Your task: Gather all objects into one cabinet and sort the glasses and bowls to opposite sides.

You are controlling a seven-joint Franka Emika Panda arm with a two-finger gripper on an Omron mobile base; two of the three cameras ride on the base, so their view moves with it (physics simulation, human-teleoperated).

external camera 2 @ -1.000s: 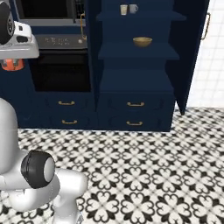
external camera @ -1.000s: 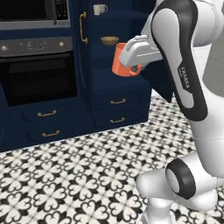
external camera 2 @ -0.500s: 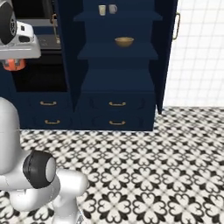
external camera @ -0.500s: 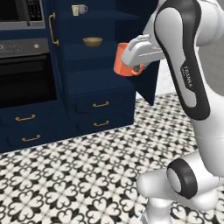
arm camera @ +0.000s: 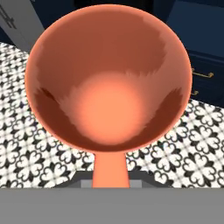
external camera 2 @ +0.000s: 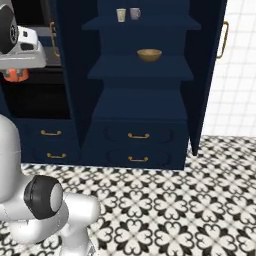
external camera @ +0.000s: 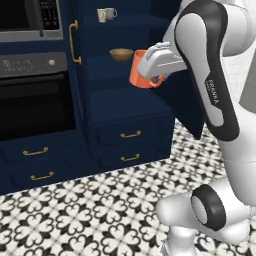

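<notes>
Start at the left of the left base view: the oven (external camera: 30,95) and the low drawers (external camera: 37,162) are fixed fronts, and the cabinet (external camera: 127,107) opens just right of them beside its brass handle (external camera: 74,42). On the top shelf, note the cream tumbler (external camera: 101,15) touching or just beside the grey-beige mug (external camera: 111,13). One shelf down, the wooden bowl (external camera: 121,54) sits alone near the middle.

Right of the bowl, the claw (external camera: 150,80) is closed on the orange-red cup (external camera: 141,75), held upright in mid-air in front of the cabinet opening, outside the shelves. In the hand view you look straight into the cup's hollow (arm camera: 108,78), with patterned floor (arm camera: 26,148) below it. The handle grip appears chosen to keep the base free for setting down.

Expect the cup to belong with the tumbler, away from the bowl. Open shelf lies on both sides of the bowl and right of the mug. Watch the shelf edges and the open door (external camera 2: 207,70) at far right during entry.
</notes>
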